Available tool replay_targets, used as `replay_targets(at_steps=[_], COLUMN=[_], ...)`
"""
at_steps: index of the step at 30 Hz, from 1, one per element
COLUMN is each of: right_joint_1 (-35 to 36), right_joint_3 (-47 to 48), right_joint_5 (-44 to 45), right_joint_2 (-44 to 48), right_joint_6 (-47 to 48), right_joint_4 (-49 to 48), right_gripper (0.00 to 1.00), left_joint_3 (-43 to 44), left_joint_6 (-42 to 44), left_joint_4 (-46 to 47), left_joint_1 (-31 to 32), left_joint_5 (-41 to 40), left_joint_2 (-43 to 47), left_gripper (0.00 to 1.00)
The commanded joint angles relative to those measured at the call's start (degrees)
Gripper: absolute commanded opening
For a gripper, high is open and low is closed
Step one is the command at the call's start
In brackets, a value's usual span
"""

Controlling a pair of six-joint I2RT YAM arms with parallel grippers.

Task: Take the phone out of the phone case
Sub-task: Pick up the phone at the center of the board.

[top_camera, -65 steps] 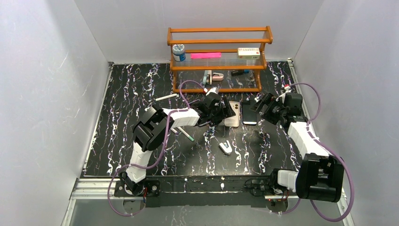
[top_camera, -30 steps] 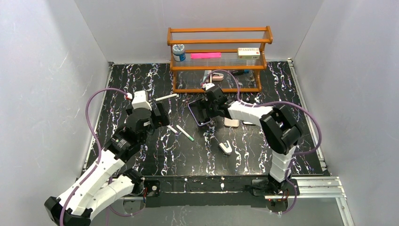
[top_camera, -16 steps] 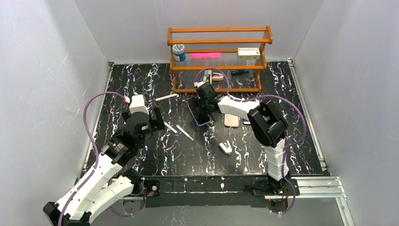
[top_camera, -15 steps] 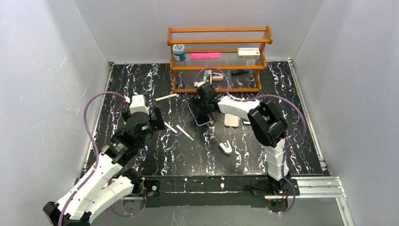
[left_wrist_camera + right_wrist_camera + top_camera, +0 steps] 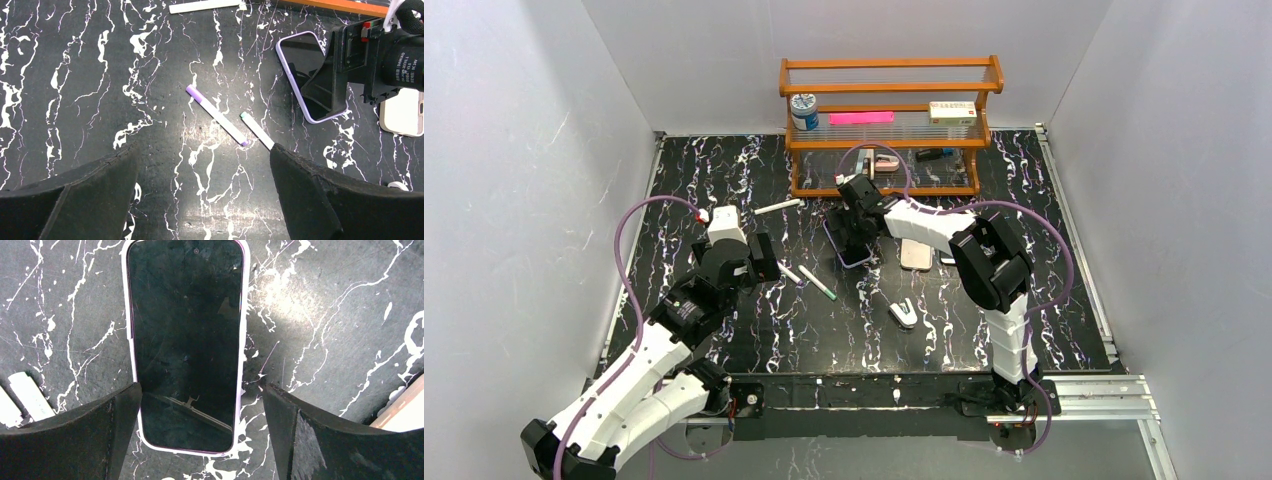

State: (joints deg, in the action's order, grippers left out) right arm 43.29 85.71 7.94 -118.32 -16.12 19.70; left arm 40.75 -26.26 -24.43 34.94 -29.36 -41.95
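The phone (image 5: 186,340), dark screen up in a lilac case, lies flat on the black marbled table. It also shows in the top view (image 5: 852,250) and in the left wrist view (image 5: 310,80). My right gripper (image 5: 200,390) is open just above the phone's near end, one finger on each side of it, not touching the case. In the top view the right gripper (image 5: 856,225) hangs over the phone. My left gripper (image 5: 204,150) is open and empty above bare table, left of the phone and of two markers; in the top view it (image 5: 764,258) is at the centre left.
A purple-capped marker (image 5: 217,115) and a green-capped marker (image 5: 256,131) lie between my grippers. A white marker (image 5: 776,207) lies farther back. A beige phone (image 5: 916,255) lies right of the cased phone. A small white object (image 5: 903,313) lies nearer. A wooden shelf (image 5: 889,90) stands at the back.
Over the last second my right gripper moved left to sit over the cased phone. My left gripper had moved left before that. The phone has not moved.
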Motion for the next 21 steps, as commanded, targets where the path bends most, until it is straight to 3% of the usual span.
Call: replay_targets(at_steps=[1, 21], right_joint_1=[0.68, 1.20], right_joint_3=[3.24, 7.14], right_joint_5=[-0.96, 1.01], right_joint_2=[1.86, -3.15], right_joint_6=[-1.63, 2.32], right_joint_4=[2.25, 5.43], right_gripper=[0.99, 0.99], left_joint_3=[-0.71, -2.70], left_joint_6=[-1.40, -5.79], left_joint_4=[0.43, 0.12], left_joint_1=[-0.31, -0.91], left_joint_5=[-0.43, 3.44], left_joint_2=[-0.16, -2.09], left_gripper=[0.98, 0.98])
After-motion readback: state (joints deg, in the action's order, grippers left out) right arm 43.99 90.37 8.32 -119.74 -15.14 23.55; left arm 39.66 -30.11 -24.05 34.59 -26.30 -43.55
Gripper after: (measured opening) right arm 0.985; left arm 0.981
